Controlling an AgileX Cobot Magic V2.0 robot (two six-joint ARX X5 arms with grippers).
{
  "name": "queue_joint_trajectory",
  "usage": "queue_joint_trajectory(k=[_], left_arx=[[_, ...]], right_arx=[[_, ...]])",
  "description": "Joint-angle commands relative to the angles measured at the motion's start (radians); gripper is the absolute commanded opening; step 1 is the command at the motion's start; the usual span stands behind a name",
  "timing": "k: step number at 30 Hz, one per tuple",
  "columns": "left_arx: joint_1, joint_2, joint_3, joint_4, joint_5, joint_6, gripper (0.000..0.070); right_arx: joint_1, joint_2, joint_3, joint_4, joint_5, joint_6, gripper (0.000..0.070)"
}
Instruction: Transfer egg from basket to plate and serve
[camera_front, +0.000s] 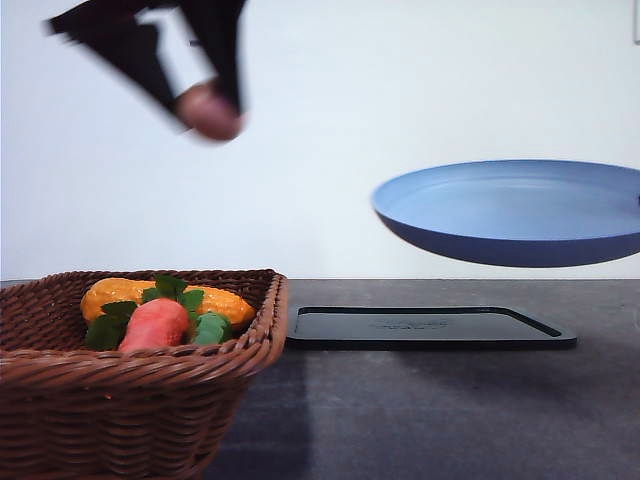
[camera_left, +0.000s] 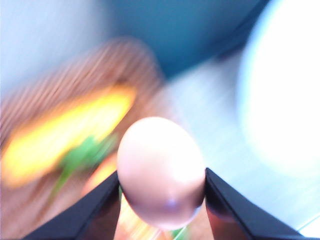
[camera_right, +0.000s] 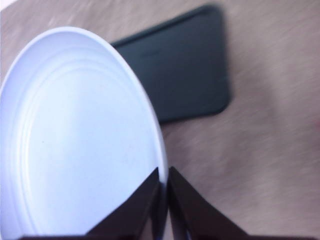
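Pinkish egg (camera_left: 161, 172) is clamped between left gripper (camera_front: 205, 105) jaws, high above basket (camera_front: 140, 370) | plate (camera_front: 515, 212) rim is pinched in right gripper (camera_right: 163, 182) jaws, held aloft | step: transfer; next, egg to be carried over plate and released gently.

1. The worktop (camera_front: 420, 410) was a dark grey, matte surface that ran across the front view and met a plain white wall behind it.
2. A brown woven wicker basket (camera_front: 130, 400) stood directly on the worktop at its left side, close to the camera, its thick braided rim facing forward.
3. A flat black rectangular tray (camera_front: 430, 328) lay directly on the worktop just beside the basket's right edge, further back.
4. In the right wrist view the same tray (camera_right: 190, 70) lay flat on the worktop (camera_right: 270, 150), which looked brownish there.
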Motion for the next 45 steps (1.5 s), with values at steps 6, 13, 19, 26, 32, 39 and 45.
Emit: queue_joint_trajectory(k=[6, 13, 19, 26, 32, 39, 45], left_arx=[[-0.171, 0.032, 0.019, 0.183, 0.001, 0.045, 0.017], [-0.274, 0.125, 0.019, 0.236, 0.0, 0.102, 0.017], [-0.296, 0.24, 0.019, 0.236, 0.0, 0.103, 0.017], [-0.302, 0.319, 0.019, 0.234, 0.0, 0.103, 0.017], [-0.303, 0.324, 0.019, 0.234, 0.0, 0.099, 0.0224], [-0.303, 0.322, 0.027, 0.233, 0.029, 0.095, 0.0378], [-0.304, 0.309, 0.087, 0.152, 0.036, 0.1, 0.0436]], right_arx=[[0.058, 0.064, 0.005, -0.035, -0.091, 0.033, 0.0], [0.097, 0.098, 0.005, -0.079, -0.133, 0.028, 0.0], [0.106, 0.098, 0.005, -0.082, -0.134, 0.028, 0.0], [0.106, 0.098, 0.005, -0.087, -0.133, 0.027, 0.0], [0.106, 0.098, 0.005, -0.09, -0.134, 0.028, 0.0], [0.106, 0.1, 0.005, -0.099, -0.124, 0.028, 0.0], [0.106, 0.14, 0.005, -0.106, -0.13, 0.024, 0.0]])
